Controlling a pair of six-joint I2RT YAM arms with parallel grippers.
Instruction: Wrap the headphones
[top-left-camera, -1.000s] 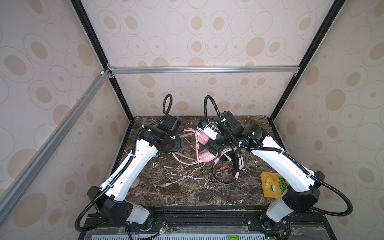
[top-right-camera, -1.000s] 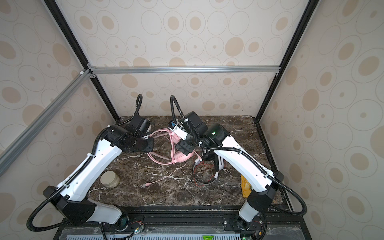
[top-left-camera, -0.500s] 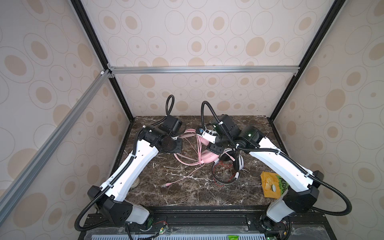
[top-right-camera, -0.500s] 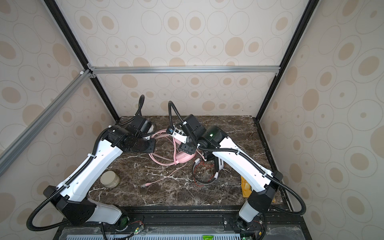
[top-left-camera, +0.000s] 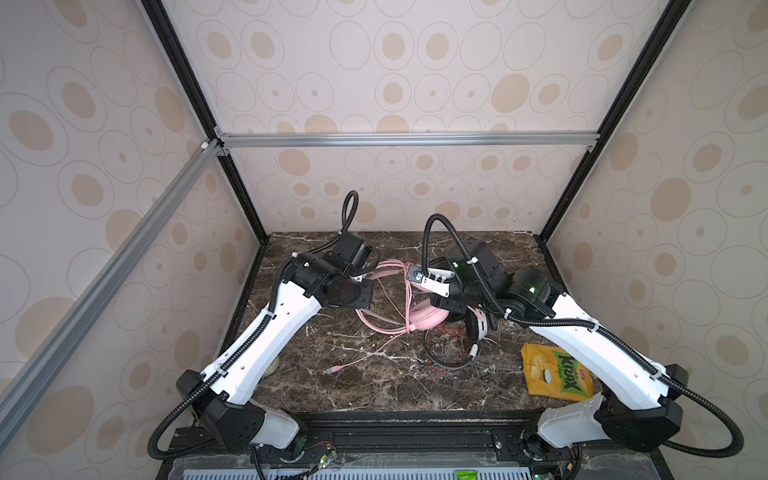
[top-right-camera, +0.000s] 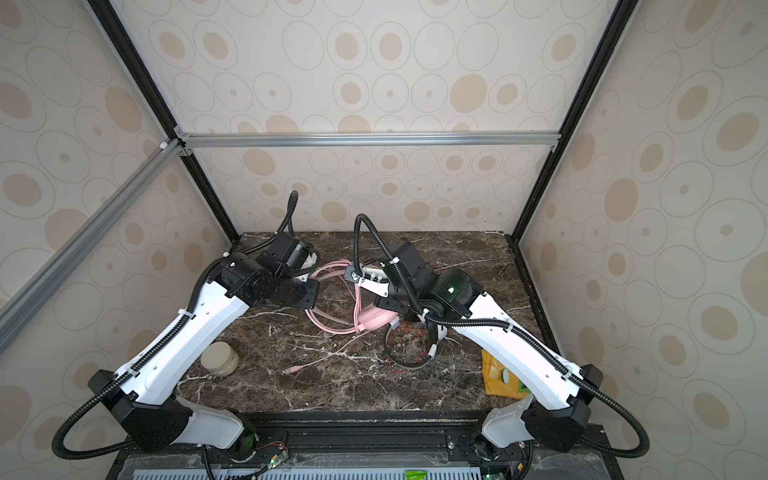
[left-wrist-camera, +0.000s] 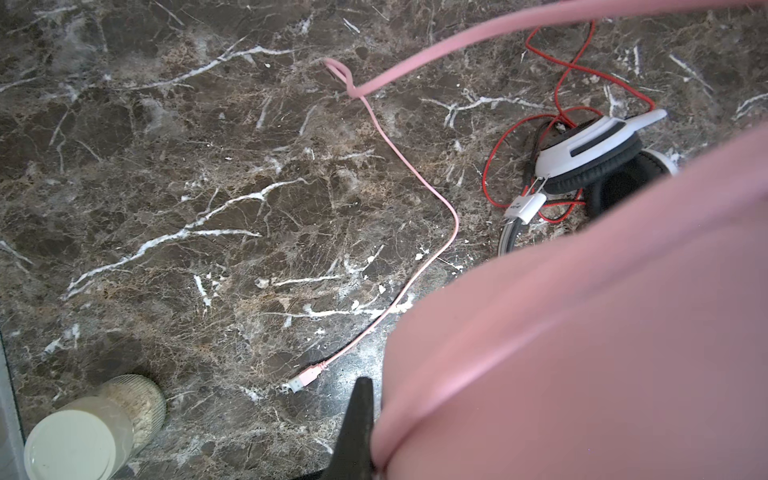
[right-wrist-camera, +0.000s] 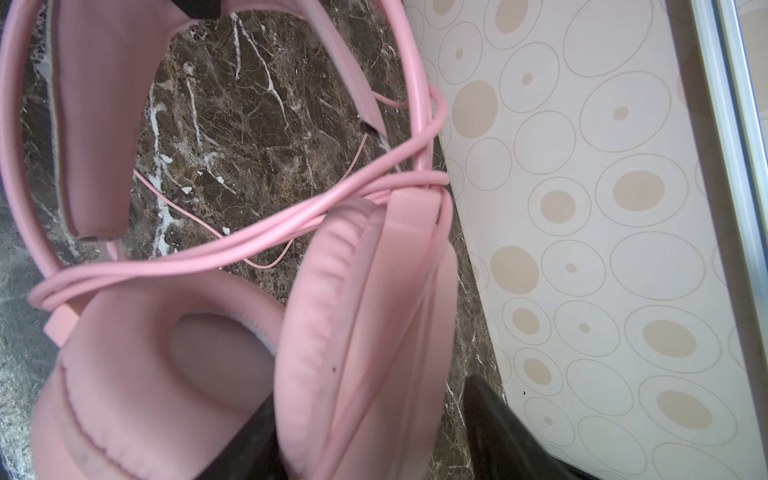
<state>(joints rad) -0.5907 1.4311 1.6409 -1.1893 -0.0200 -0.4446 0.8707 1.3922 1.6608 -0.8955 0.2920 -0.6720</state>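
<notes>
The pink headphones (top-left-camera: 424, 319) are lifted between both arms at the back of the marble table (top-left-camera: 374, 386). My left gripper (top-left-camera: 368, 272) is shut on the padded headband (right-wrist-camera: 95, 124); one black finger (left-wrist-camera: 356, 419) presses against it. My right gripper (right-wrist-camera: 370, 395) is open and straddles one pink earcup (right-wrist-camera: 374, 316), with a gap at the outer finger. The pink cable (right-wrist-camera: 249, 245) crosses the headband in loops, and its plug end (left-wrist-camera: 305, 378) lies on the table. The white-and-black headphones (top-left-camera: 478, 328) lie beside them, with a tangled red cable (left-wrist-camera: 561, 83).
A jar with a pale lid (top-right-camera: 220, 359) stands at the front left, under my left arm. A yellow-green snack bag (top-left-camera: 557, 376) lies at the front right. The patterned back wall (right-wrist-camera: 582, 208) is close behind the pink earcups.
My right gripper's jaws have narrowed round the pink earcup and its wrist has shifted slightly. The left gripper has stayed shut on the headband, almost still.
</notes>
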